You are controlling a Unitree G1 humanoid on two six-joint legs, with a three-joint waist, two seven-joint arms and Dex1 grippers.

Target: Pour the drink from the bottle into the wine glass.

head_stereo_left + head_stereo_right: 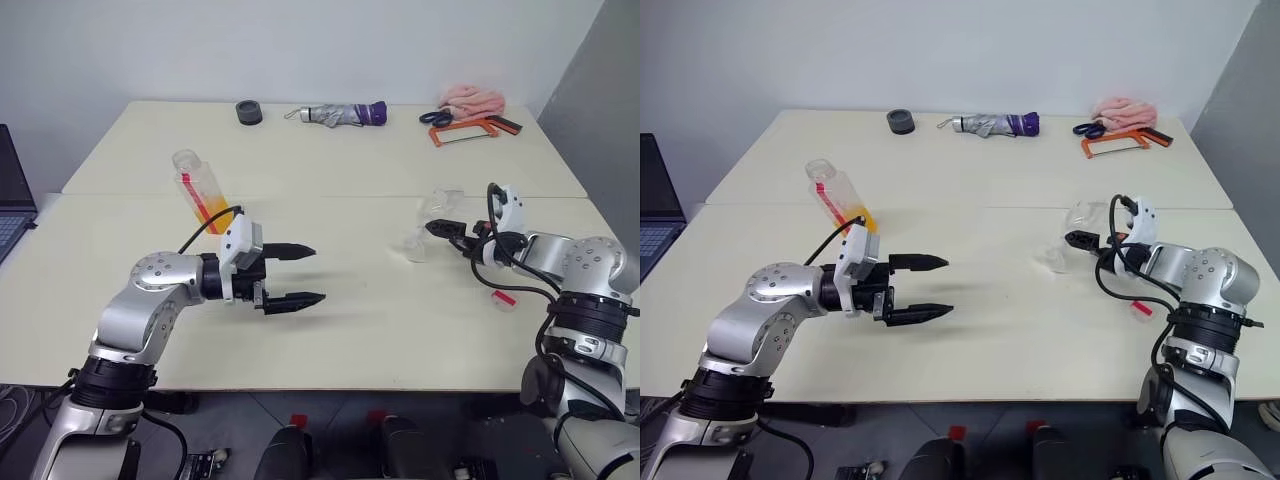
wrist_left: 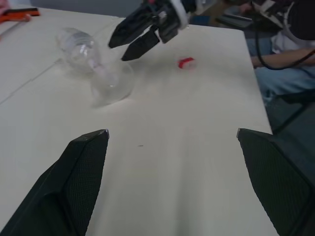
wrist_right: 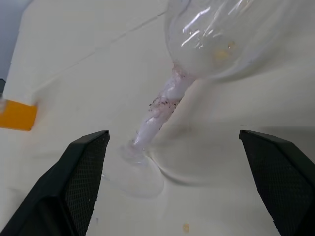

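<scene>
Our left hand hangs spread near us, our right hand spread beside the toppled wine glass at right, the bottle of orange drink untouched far left, so pouring remains.

Bright even light, soft shadows, blurred wrist views

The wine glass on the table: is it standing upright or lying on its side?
Lying on its side: the wine glass has its bowl and foot both resting on the table, the stem slanting between them.
</scene>
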